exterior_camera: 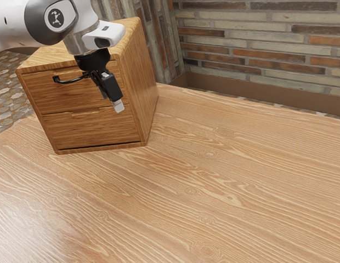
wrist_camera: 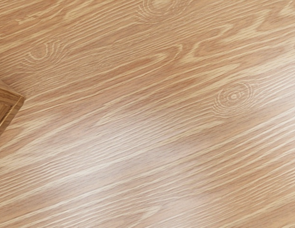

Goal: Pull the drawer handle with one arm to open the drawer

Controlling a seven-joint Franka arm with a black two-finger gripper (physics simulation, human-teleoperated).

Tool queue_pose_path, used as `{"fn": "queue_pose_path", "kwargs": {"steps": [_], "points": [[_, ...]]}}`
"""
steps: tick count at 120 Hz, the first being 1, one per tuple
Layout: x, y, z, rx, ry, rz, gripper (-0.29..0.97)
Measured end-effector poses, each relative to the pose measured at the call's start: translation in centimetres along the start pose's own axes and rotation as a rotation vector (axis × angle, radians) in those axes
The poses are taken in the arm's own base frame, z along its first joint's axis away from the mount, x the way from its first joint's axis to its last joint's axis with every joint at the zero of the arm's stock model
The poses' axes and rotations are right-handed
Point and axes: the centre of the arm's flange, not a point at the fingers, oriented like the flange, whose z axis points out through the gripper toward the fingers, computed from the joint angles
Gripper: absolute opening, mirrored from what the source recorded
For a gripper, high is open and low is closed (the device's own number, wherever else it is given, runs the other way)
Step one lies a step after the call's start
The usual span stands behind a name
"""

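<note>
Claw [exterior_camera: 111, 94] sits away from the black handle [exterior_camera: 68, 80] of the top drawer [exterior_camera: 46, 96], below it and toward the exterior view's right. It does not grip the handle. Drawer front is flush with the wooden cabinet [exterior_camera: 138, 66] on the counter [exterior_camera: 225, 175].

The light is bright, soft and even in both views. The drawer cabinet [exterior_camera: 88, 109] has a light top and front, while its side toward the exterior view's right is a little darker. A thin dark line of shadow lies under its base. In front of the cabinet the table [exterior_camera: 225, 181] carries a wide, pale sheen. Behind the cabinet the brick wall [exterior_camera: 258, 38] is evenly lit, but darker at its foot. In the wrist view, pale bands of glare cross the table beside the cabinet's corner [wrist_camera: 4, 107].
</note>
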Motion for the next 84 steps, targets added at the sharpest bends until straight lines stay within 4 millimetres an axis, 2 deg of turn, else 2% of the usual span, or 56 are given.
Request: {"fn": "queue_pose_path", "kwargs": {"steps": [5, 15, 30, 39, 52, 58, 63, 68, 76, 84], "points": [[-0.1, -0.2, 0.1, -0.008, 0.003, -0.005, 0.68], [-1.0, -1.7, 0.2, -0.03, 0.016, -0.042, 0.68], [-1.1, -1.9, 0.2, -0.048, 0.028, -0.047, 0.68], [-1.6, -1.3, -1.4, -0.038, 0.05, -0.046, 0.68], [-2.0, -0.9, -2.5, -0.03, 0.066, -0.043, 0.68], [-3.4, 0.5, -6.1, 0.009, 0.109, -0.04, 0.67], [-6.3, 2.9, -11.7, 0.09, 0.163, -0.036, 0.66], [-8.5, 4.5, -15.0, 0.16, 0.182, -0.027, 0.65], [-9.9, 5.7, -17.2, 0.246, 0.171, 0.005, 0.65], [-9.6, 6.8, -18.0, 0.32, 0.157, 0.075, 0.65]]}}
